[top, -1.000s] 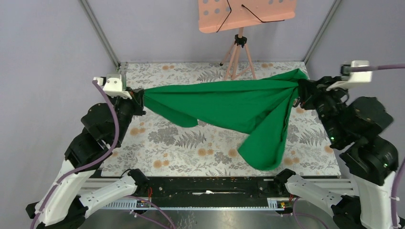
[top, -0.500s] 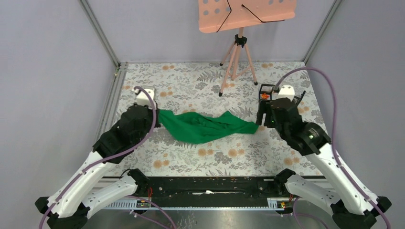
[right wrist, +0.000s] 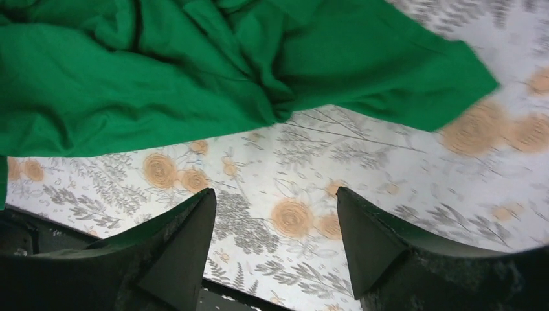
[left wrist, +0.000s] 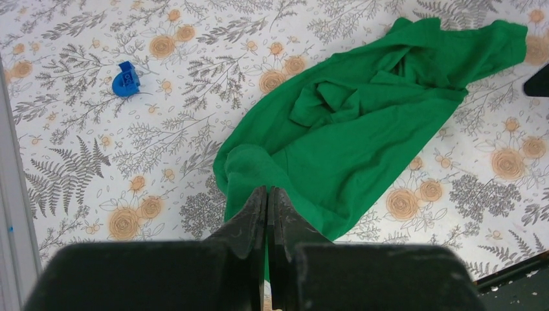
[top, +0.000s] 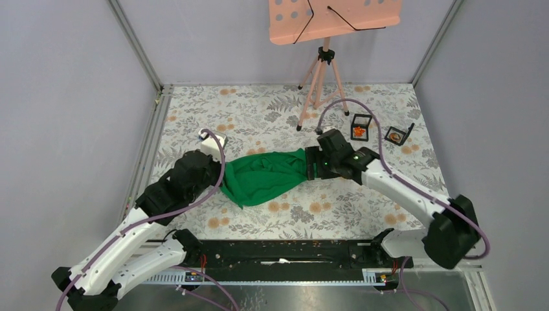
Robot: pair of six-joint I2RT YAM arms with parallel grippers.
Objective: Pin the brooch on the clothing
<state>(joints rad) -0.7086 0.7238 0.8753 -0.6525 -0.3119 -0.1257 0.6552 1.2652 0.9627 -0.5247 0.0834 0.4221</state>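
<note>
T-shirt (top: 265, 176) limp, light; we'd grip hem; left gripper (left wrist: 266, 194) clamped on its edge; right gripper (right wrist: 275, 194) wide, empty, beside it.

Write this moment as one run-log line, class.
left pincer: shut on T-shirt edge | right pincer: open, empty | T-shirt: bunched on table | black case: far right, untouched

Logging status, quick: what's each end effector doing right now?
Left end effector: closed on the green T-shirt.
Right end effector: open, empty.
</note>
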